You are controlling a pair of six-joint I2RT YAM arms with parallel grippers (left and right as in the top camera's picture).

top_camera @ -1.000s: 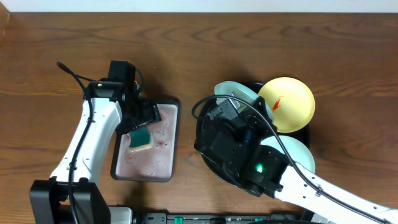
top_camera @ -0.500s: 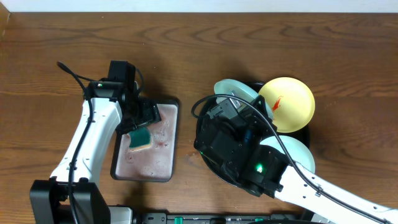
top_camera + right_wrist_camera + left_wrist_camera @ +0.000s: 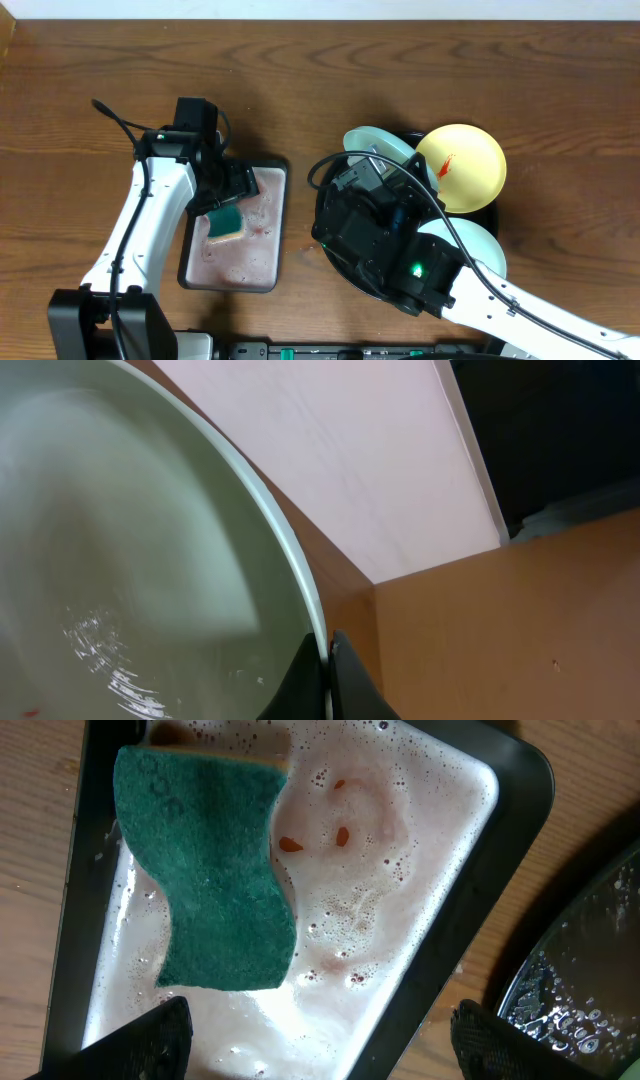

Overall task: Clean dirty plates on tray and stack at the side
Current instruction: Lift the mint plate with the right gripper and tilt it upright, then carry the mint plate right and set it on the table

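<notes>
My right gripper (image 3: 328, 660) is shut on the rim of a pale blue-green plate (image 3: 150, 560), which it holds tilted over the left part of the black tray (image 3: 491, 212). That plate (image 3: 374, 144) sticks out from under the right arm in the overhead view. A yellow plate (image 3: 466, 166) with a red smear lies at the tray's far right. A second pale plate (image 3: 482, 246) lies at its near right. My left gripper (image 3: 320, 1040) is open above the pan, and nothing is between its fingers.
A rectangular metal pan (image 3: 271, 272) of foamy, pinkish water sits left of the tray and shows in the left wrist view (image 3: 500, 850). A green sponge (image 3: 215, 870) lies in it, also seen overhead (image 3: 225, 222). The tray's wet edge (image 3: 585, 970) is beside the pan.
</notes>
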